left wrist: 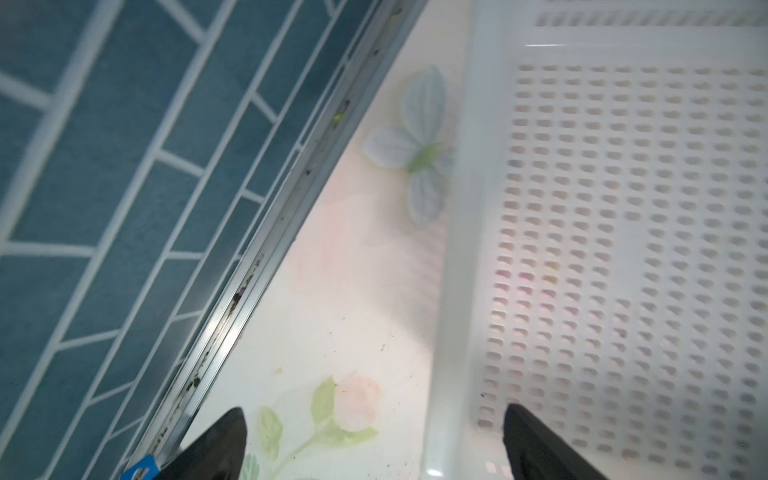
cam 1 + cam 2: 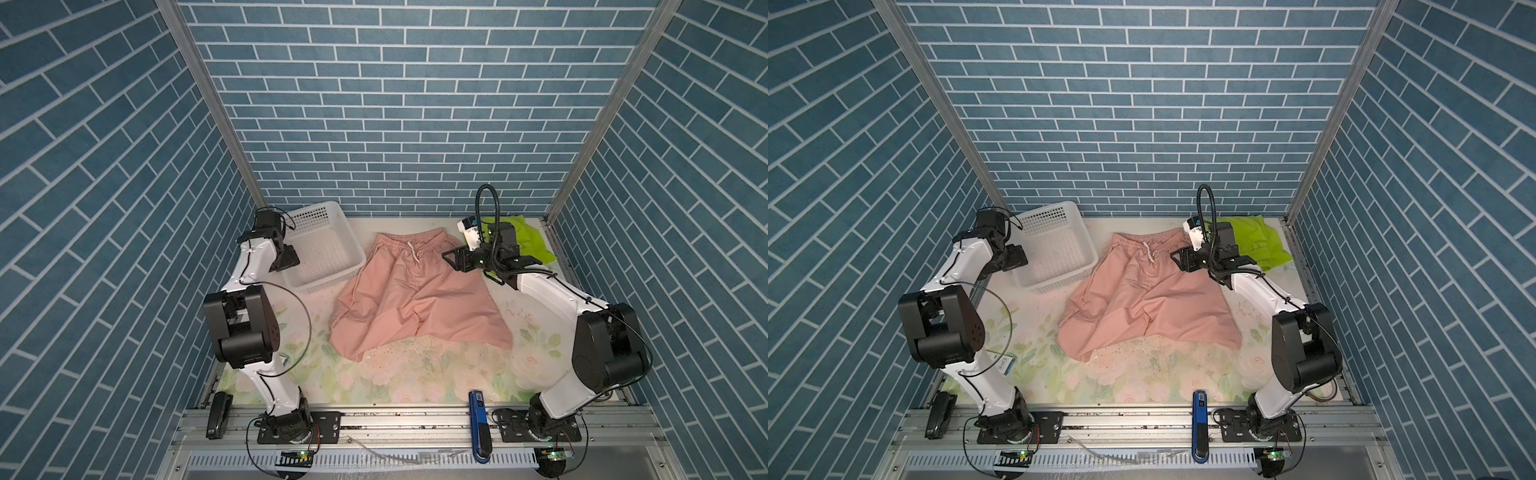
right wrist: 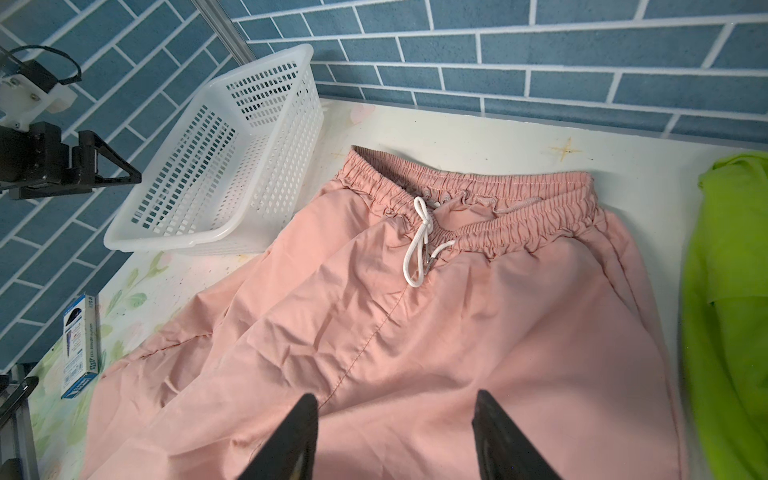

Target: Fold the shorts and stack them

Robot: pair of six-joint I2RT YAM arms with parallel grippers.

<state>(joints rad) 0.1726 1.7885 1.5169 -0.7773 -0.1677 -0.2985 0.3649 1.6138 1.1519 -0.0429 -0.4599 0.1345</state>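
Left to right: my left gripper (image 1: 374, 415) hangs empty, jaws wide apart, over the basket (image 2: 313, 217) rim; the pink shorts (image 2: 415, 299) lie spread unfolded mid-table; my right gripper (image 3: 395, 401) hovers above them, jaws apart, holding nothing. The green shorts (image 2: 534, 243) sit in the back right corner, so I judge folding the pink pair and stacking remain. My right arm (image 2: 552, 291) hides much of the green pair; I cannot tell if it is folded.

Lime-green shorts (image 2: 536, 241) partly hidden behind right arm (image 2: 548, 293); basket (image 1: 457, 249) blurred, cut off.
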